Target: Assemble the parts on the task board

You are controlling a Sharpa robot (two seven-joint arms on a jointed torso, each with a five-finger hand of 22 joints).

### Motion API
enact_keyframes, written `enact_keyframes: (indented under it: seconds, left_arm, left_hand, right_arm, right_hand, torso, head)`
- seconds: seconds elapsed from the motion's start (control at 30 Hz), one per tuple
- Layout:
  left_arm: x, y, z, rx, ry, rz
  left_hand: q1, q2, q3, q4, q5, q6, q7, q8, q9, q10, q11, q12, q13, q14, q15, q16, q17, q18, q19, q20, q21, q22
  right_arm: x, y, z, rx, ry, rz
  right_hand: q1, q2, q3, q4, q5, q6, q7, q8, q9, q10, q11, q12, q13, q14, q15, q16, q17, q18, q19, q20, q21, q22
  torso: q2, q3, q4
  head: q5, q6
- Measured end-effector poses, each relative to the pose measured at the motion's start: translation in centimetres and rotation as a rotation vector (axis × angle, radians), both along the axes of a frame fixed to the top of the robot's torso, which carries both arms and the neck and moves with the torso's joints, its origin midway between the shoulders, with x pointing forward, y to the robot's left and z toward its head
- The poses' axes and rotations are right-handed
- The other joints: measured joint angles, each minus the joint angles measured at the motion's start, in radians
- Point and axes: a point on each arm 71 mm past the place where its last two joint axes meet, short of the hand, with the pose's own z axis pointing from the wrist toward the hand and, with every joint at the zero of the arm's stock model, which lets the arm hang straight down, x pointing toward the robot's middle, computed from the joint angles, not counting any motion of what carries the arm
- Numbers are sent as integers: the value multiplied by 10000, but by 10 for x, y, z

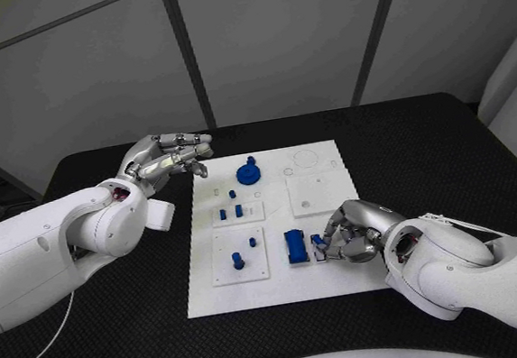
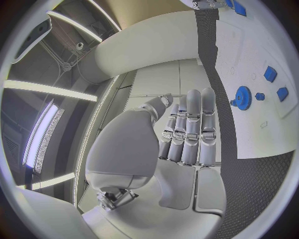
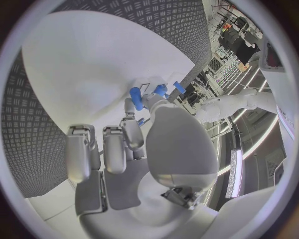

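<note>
The task board is lying flat mid-table, looking rigid and heavy enough to stay put; the left hand is hovering empty at its far-left corner, fingers loosely curled. The right hand is closed on a small blue part at the board's near-right (firm grasp or mere touch, I cannot tell); likely light, hard, slippery plastic, best pinched across its flat sides

no readable text, labels, brands or numbers on anything in view
</note>
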Motion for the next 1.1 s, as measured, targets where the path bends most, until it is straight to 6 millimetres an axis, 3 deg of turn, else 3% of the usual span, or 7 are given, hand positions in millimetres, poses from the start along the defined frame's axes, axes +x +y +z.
enact_keyframes:
  seconds: [0.1, 0.27, 0.43, 0.67, 1.0, 1.1]
  left_arm:
    - [0, 0, 0, 4, 9, 1]
    - [0, 0, 0, 5, 22, -8]
    - [0, 1, 0, 8, 33, -12]
    - [-1, 1, 0, 14, 47, -12]
    - [-1, 1, 0, 22, 60, -9]
    - [-1, 2, 0, 24, 64, -7]
  left_hand:
    - [0, 0, 0, 0, 0, 0, 0, 0, 0, 0, 0, 0, 2, 0, 0, 0, 0, 0, 0, 0, 0, 0]
    - [0, 0, 0, 0, 0, 0, 0, 0, 0, 0, 0, 0, 2, 0, 0, 0, 1, 0, 0, 0, 0, 0]
    - [0, 0, 0, 0, 0, 0, 0, 0, 0, 0, 0, 0, 1, 0, 0, 0, 1, 0, 0, 0, 0, 1]
    - [0, 0, 0, 0, 0, 0, 0, 0, 0, 0, 0, 0, 0, 0, 0, 0, 1, 0, 0, 0, 0, 1]
    - [-6, 5, 0, 0, 0, 0, 0, 0, 0, -10, -10, 0, -1, 0, 0, 0, 2, 1, 0, 0, -2, 2]
    - [-45, 44, 0, 0, 0, 0, -1, 0, 0, -31, -31, 0, -2, 0, 0, 0, 2, 0, 0, 0, -40, 2]
  right_arm:
    - [1, 2, 0, 18, 55, 30]
    - [2, 2, -1, -9, 128, 37]
    - [2, 2, -2, -71, 227, 77]
    - [2, 3, -3, -138, 324, 159]
    - [2, 4, -5, -228, 425, 234]
    - [2, 3, -5, -247, 442, 241]
  right_hand:
    - [-104, -3, -39, 39, 33, 13, -11, 57, 246, 36, 36, 10, -1, 0, 1, 0, 0, -1, 0, 0, 0, 0]
    - [-324, 49, -131, 132, 35, 60, -55, 65, 328, 68, 4, 114, -1, 0, 1, 0, 0, -1, 0, 0, 0, 0]
    - [-671, 116, -324, 200, 403, 144, -138, 202, 433, 160, -16, 299, -1, -35, -35, 0, 0, -1, 0, 0, 0, 0]
    - [-751, 196, -442, 211, 412, 195, -188, 257, 495, 248, -33, 435, -1, -35, -34, 0, -1, 0, 38, -37, 36, 0]
    - [-1371, 230, -1003, 243, 408, 184, -241, 338, 576, 283, -67, 494, -2, -35, -34, 0, 0, 0, 1, -73, 36, 0]
    - [-1613, 296, -1226, 245, 135, 148, -212, 338, 591, 282, -68, 494, -2, -35, -34, 0, 8, 0, 1, -73, 36, 0]
  torso:
    - [0, 0, 0]
    - [-2, 0, -6]
    - [-8, 0, -8]
    - [-12, 0, -12]
    - [-12, 2, -12]
    - [-12, 2, -12]
  head:
    - [15, -13]
    - [31, -18]
    - [31, -35]
    - [25, -42]
    - [30, -33]
    - [32, -32]
